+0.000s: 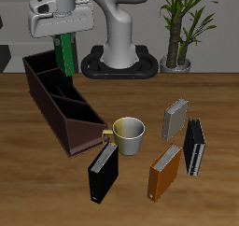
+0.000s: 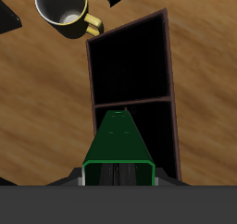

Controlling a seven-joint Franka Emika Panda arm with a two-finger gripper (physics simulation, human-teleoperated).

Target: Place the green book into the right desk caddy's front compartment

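My gripper (image 1: 64, 41) is shut on the green book (image 1: 65, 54), which hangs upright below the fingers. It is in the air above the back part of the right desk caddy (image 1: 51, 113), a long dark-brown open box with dividers. In the wrist view the green book (image 2: 118, 144) points down over the caddy, just short of a divider (image 2: 131, 102). Beyond that divider lies the open end section beside the mug. The caddy's sections look empty.
A cream mug (image 1: 128, 134) stands against the caddy's front end and also shows in the wrist view (image 2: 65, 6). A black book (image 1: 103, 172), an orange-brown book and a black-and-white book (image 1: 194, 146) stand nearer the front edge, a grey book farther back, to the right of the mug. A plant (image 1: 182, 24) stands at the back.
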